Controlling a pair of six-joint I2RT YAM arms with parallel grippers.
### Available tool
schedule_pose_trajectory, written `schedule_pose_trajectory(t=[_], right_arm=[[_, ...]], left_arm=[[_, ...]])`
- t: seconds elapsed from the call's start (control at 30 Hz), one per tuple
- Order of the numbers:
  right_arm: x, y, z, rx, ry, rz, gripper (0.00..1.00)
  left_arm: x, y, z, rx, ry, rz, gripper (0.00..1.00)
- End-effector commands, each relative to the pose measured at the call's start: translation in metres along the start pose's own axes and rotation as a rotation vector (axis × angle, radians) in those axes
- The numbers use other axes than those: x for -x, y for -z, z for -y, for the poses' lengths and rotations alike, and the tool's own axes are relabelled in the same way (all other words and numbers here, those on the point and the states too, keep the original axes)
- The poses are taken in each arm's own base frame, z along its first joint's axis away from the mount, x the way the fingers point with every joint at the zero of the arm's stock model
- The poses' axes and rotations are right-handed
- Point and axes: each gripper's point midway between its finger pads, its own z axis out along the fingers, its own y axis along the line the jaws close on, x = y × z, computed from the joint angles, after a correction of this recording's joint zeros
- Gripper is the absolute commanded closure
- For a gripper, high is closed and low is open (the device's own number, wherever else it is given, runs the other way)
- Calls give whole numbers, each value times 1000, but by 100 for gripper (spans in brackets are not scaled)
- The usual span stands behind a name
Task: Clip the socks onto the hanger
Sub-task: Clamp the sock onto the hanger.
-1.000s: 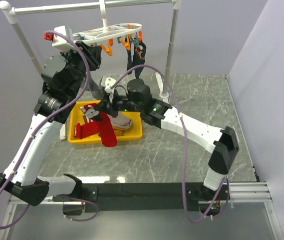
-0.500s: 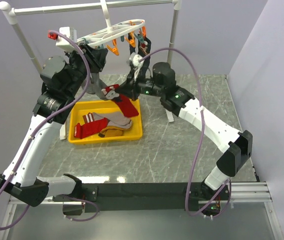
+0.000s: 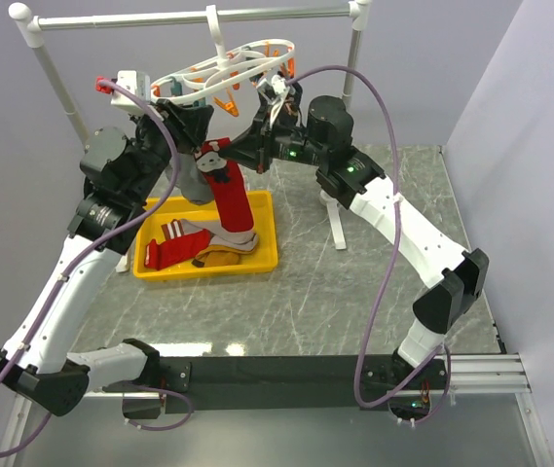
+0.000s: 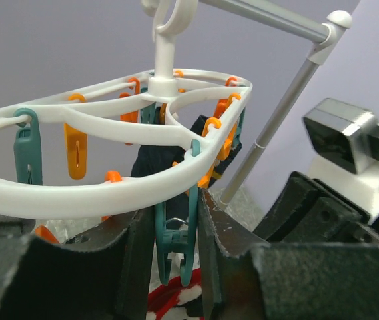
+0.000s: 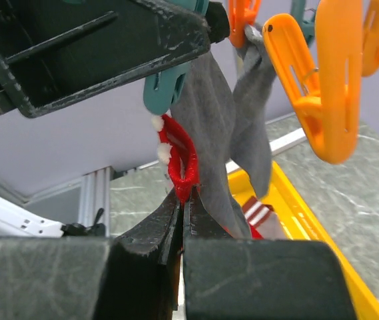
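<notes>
Nearest to us, the 2 arm bases sit at the table's [image 3: 354, 292] front edge, and both arms reach up and away toward the rack. Just beyond them on the marble top is a yellow bin [image 3: 269, 255]. It holds a red sock with a white-striped cuff [image 3: 165, 248], a grey-beige sock [image 3: 220, 233] and a mustard one [image 3: 213, 259].

Above the bin's far edge, the right gripper [image 5: 181, 200] is pressed fully together on a fold of the red sock [image 3: 230, 199]. We see that sock's white-marked cuff up at the fingers, while its foot hangs down above the bin. Its raised edge sits just below the jaws of a teal clothespin [image 4: 174, 247].

The left gripper [image 4: 176, 223] is closed to a narrow gap, and its 2 fingers squeeze that teal clothespin from either side. The pin dangles from the front rim of the hanger [image 4: 164, 83].

Just behind the red sock, in the right wrist view, a grey sock [image 5: 219, 127] hangs from among the pins. A free orange clothespin [image 5: 329, 87] is beside it.

Farthest back, the white hanger is tilted, its hook over the stand's rail [image 3: 189, 17], against the pale wall.
</notes>
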Motion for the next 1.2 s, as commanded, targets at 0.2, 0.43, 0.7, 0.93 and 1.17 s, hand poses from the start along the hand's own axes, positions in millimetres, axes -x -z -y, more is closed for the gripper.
schedule_pose_trajectory(t=[0.2,0.43,0.7,0.93,1.17], right_arm=[[33,-5,-12,97,-48,80,100],[50,-5,-16,137,-116,98,100],[53,-3,-23,177,-135,107,100],[57,0,-28,217,-146,118,100],[55,2,-26,226,-166,104,100]], left_arm=[[29,10,24,-112,-4,88,67],[29,10,24,-122,6,104,67],[29,11,23,-122,13,106,67],[27,9,23,-131,18,104,67],[27,8,23,-144,29,113,67]])
